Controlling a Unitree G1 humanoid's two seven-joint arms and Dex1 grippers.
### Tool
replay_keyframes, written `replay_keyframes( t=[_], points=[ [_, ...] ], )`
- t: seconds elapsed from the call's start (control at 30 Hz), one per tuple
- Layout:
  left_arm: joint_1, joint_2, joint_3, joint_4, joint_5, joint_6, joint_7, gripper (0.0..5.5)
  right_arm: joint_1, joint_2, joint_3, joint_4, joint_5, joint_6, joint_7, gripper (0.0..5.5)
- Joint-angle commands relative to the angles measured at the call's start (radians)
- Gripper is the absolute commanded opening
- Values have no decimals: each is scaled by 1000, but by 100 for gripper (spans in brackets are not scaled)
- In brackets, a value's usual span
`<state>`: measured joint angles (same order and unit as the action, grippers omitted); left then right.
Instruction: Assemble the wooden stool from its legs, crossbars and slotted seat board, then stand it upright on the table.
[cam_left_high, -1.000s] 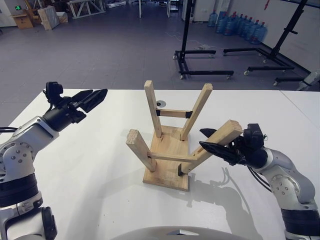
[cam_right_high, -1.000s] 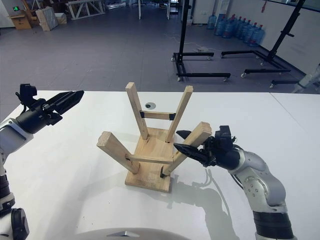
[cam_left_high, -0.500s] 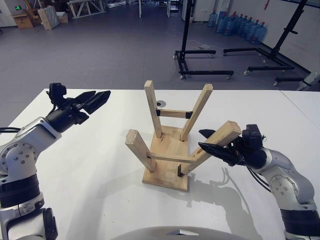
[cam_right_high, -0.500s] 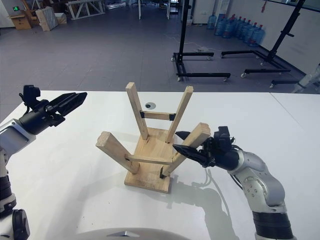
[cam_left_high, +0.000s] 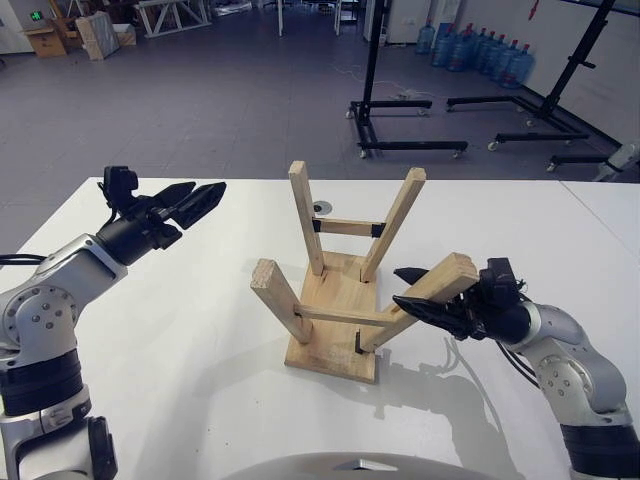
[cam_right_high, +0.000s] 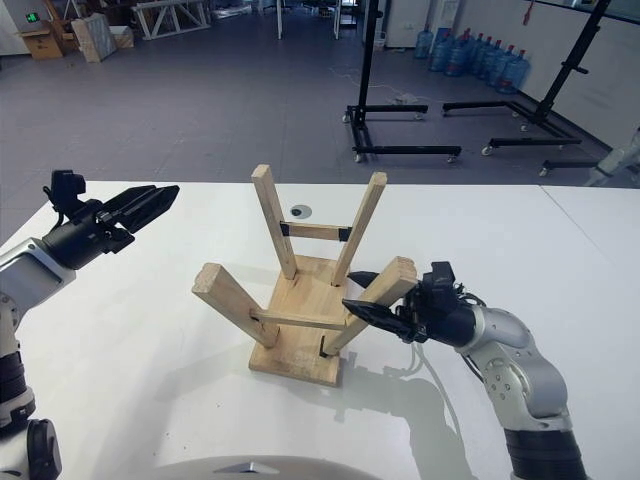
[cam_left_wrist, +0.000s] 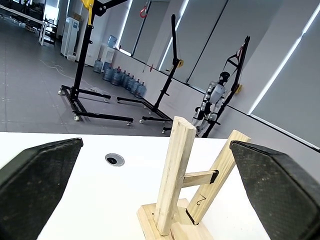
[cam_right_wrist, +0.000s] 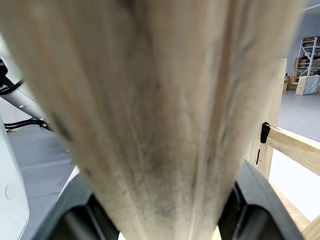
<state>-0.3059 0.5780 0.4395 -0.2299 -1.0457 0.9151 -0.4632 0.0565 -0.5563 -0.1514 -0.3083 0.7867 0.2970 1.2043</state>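
stool (cam_left_high: 336, 346): pale, smooth, square-cut wood

Readable marks: one handwritten numeral "2" (cam_left_wrist: 198, 201) in dark ink, seen from the left wrist view on the lower end of a tilted rear stool leg (cam_left_wrist: 223, 166), just above where the leg meets the seat board (cam_left_wrist: 150, 220). In the hall behind, high at the far left, a lit green sign (cam_left_high: 36, 15) hangs, possibly an exit sign; its figure is too small to read.
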Motion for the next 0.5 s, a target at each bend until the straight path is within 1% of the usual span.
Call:
replay_keyframes(
  t=[0.03, 0.17, 0.5],
  points=[
    [23, -5, -6, -21, 4, -6, 11, 540, 61, 2, -1, -30, -15, -31, 6, 205],
    [26, -5, -8, -21, 2, -7, 9, 540, 108, 4, 5, -43, -38, -82, 10, 205],
    [17, 1, -14, -6, 14, -14, -1, 540, 119, -4, 64, -42, -125, -209, 12, 205]
  ],
)
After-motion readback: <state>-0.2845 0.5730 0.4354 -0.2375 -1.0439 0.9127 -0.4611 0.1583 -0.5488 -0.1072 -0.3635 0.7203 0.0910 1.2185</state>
